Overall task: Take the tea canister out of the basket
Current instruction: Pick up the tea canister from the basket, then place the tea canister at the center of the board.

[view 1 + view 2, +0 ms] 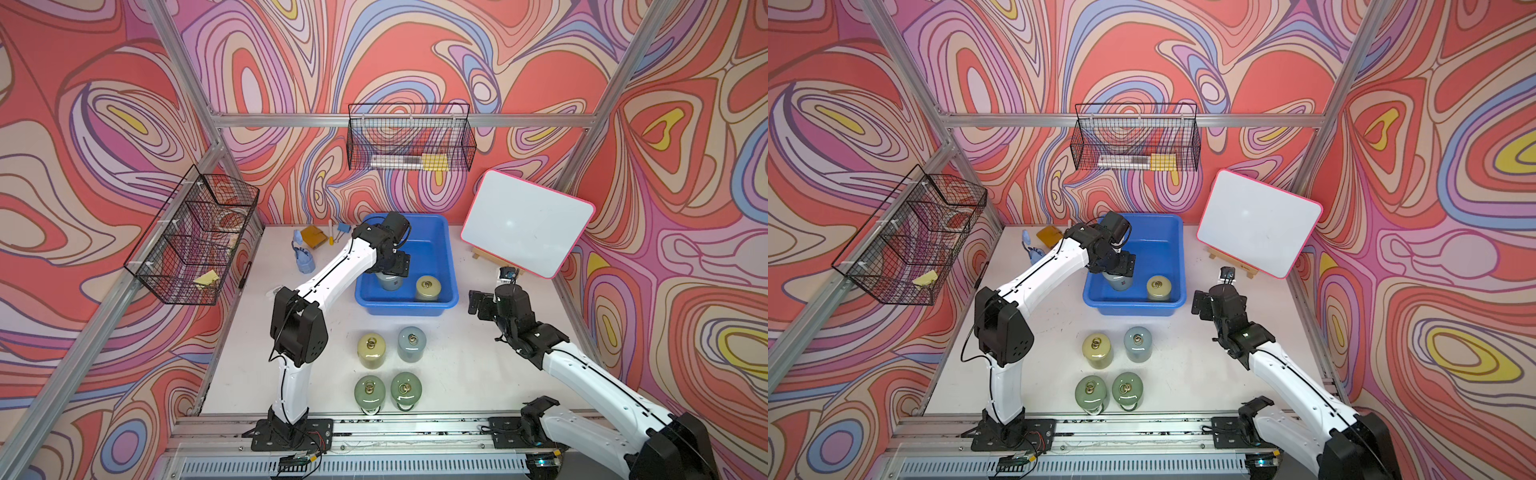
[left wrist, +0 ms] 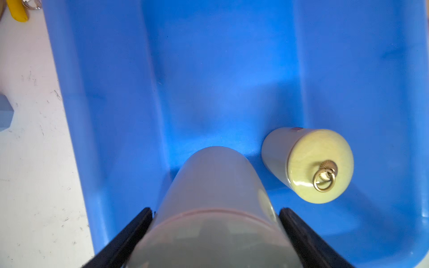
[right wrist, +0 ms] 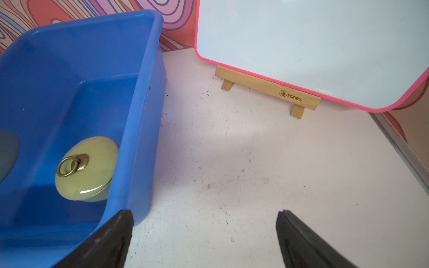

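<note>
The basket [image 1: 451, 257] is a bright blue tub at the back middle of the table, seen in both top views. Inside it, at the near left, hangs a grey-blue tea canister [image 1: 390, 283], lifted off the tub floor. My left gripper [image 1: 390, 270] reaches down over it. In the left wrist view, both black fingers [image 2: 139, 222] press the sides of this canister [image 2: 216, 185], so the left gripper [image 2: 216, 212] is shut on it. A yellow-green canister [image 1: 428, 288] stands upright beside it at the near right of the tub. My right gripper [image 3: 205, 215] hangs open and empty over bare table, right of the basket [image 3: 144, 104].
Several lidded canisters [image 1: 371, 351] stand on the table in front of the basket. A pink-framed whiteboard [image 1: 528, 224] leans on a wooden easel at the back right. Black wire baskets [image 1: 409, 137] hang on the walls. Small items [image 1: 305, 257] lie left of the tub.
</note>
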### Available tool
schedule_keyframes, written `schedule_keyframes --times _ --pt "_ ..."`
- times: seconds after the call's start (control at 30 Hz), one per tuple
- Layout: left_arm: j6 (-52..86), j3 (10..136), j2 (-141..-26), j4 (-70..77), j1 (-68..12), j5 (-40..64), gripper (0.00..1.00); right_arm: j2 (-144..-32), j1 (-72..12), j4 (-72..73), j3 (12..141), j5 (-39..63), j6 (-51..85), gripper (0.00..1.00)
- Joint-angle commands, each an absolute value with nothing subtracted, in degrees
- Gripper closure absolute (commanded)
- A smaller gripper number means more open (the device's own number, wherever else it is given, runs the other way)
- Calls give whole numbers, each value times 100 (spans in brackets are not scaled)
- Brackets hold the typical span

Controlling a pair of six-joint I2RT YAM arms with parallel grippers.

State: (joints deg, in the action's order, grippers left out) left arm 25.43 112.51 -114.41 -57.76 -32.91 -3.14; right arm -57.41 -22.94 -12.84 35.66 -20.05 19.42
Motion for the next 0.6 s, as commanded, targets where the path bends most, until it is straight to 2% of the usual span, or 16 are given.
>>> schedule_keyframes --times 0.0,0.27,0.57 --pt "2458 11476 -10905 -5724 -3255 -390 88 -5618 -2271 -1267 3490 -2048 1994 2" --pt "2381 11545 -10538 -5882 -3300 -24 88 -5573 -2270 -1274 3487 -2132 1993 2" --pt "2027 11487 -10109 -5801 -3781 431 88 -5417 -2268 -1322 3429 -2428 2060 2"
